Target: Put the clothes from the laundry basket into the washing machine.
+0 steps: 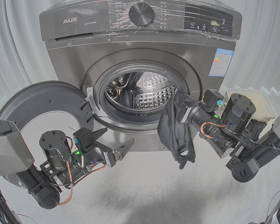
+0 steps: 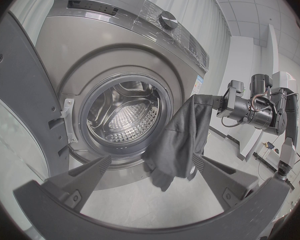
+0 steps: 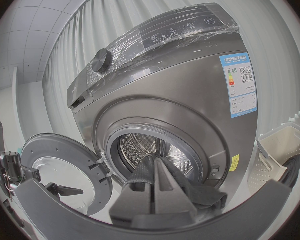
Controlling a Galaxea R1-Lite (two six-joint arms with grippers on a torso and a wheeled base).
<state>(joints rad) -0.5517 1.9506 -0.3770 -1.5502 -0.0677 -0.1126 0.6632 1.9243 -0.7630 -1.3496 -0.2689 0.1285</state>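
**Head view:** At centre right of the frame, the right gripper (image 1: 179, 100) is clenched on a dark garment (image 1: 177, 134). The cloth hangs before the lower right rim of the washing machine (image 1: 84, 56) opening. At lower left, the left gripper (image 1: 115, 139) is spread wide and holds nothing, just below the swung-open door (image 1: 37, 103). A white laundry basket (image 1: 264, 105) stands at the right edge.

**Left wrist view:** The dark garment (image 2: 180, 134) drapes outside the drum (image 2: 130, 114), just beside its mouth.

**Right wrist view:** The right gripper (image 3: 153, 162) pinches the cloth, with the drum (image 3: 140, 147) beyond it.
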